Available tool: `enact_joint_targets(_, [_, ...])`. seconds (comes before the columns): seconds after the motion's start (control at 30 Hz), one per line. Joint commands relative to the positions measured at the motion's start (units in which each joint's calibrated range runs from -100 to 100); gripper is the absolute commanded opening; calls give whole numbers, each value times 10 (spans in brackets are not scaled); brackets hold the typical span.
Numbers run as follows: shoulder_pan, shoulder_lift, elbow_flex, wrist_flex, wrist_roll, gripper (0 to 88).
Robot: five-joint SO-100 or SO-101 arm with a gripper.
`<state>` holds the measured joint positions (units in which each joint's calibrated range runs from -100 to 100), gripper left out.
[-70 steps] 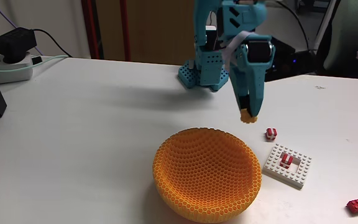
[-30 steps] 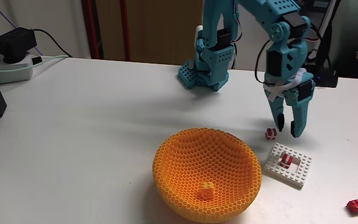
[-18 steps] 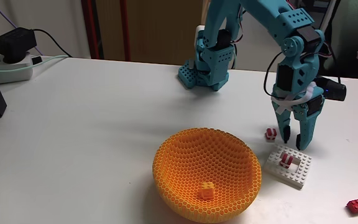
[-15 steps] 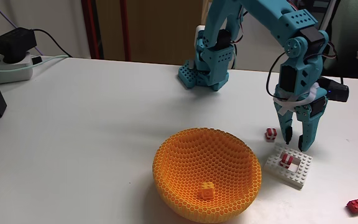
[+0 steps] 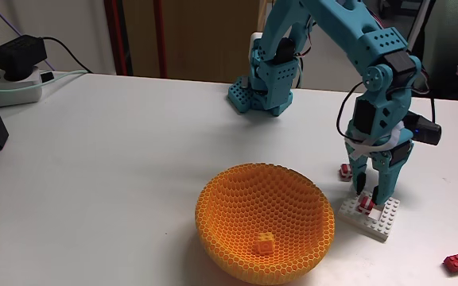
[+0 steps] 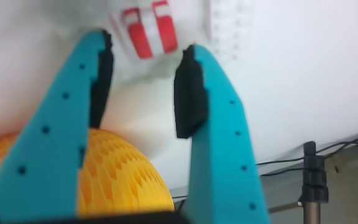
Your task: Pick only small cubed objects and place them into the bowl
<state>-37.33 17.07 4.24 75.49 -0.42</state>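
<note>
Table: white; it carries all the things, under and around the pincer.
Bowl: orange-yellow with honeycomb holes, to the left of the pincer in the fixed view; the yellow-orange cube lies already inside it.
White plate: flat studded square frame, directly below the pincer.
Pincer: spread, holding nothing; it points down over the plate, and in the wrist view the two black pads stand apart with the gap free.
Striped cube on plate: red and white, just beyond the fingertips and in line with the gap, so I judge a short move straight down brings it between the jaws.
Second striped cube: on the table just beside the pincer, on its left in the fixed view.
</note>
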Motion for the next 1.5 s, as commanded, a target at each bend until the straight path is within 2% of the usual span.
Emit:
enact_joint_targets(0.0, [7, 5, -28, -10, 5, 154])
enact_joint_targets(0.3, [15, 25, -51, -17, 10, 152])
enact_joint_targets(0.7, [24, -26, 41, -29, 6, 171])
enact_joint_targets(1.07, [14, -74, 34, -18, 6, 178])
enact_joint_targets(1.3, [1, -103, -33, 15, 7, 184])
enact_joint_targets(1.47, [0, -98, -17, -10, 7, 187])
